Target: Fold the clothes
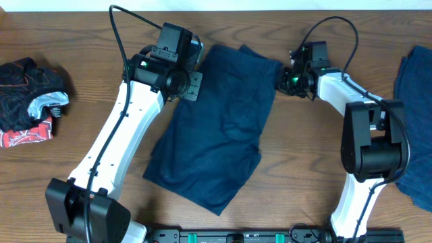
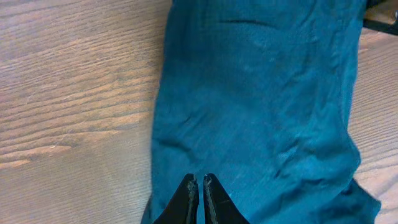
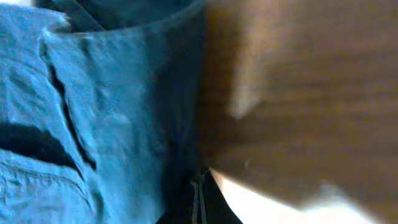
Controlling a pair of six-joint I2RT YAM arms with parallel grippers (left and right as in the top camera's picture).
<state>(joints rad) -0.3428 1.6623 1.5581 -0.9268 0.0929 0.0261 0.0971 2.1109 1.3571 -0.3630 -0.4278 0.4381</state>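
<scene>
The dark navy shorts (image 1: 219,125) lie folded lengthwise and slanted across the middle of the table. My left gripper (image 1: 194,74) is at their upper left edge. In the left wrist view its fingers (image 2: 198,182) are almost shut well above the shorts (image 2: 261,93), which stretch away flat. My right gripper (image 1: 283,75) is at the upper right corner. In the blurred right wrist view its fingers (image 3: 200,180) are shut at the edge of the shorts (image 3: 93,106), dark cloth against them. Another blue piece (image 1: 415,121) lies at the right edge.
A crumpled black, red and grey garment (image 1: 30,98) lies at the far left. The brown wooden table (image 1: 304,155) shows on both sides of the shorts. The arm bases stand at the front edge.
</scene>
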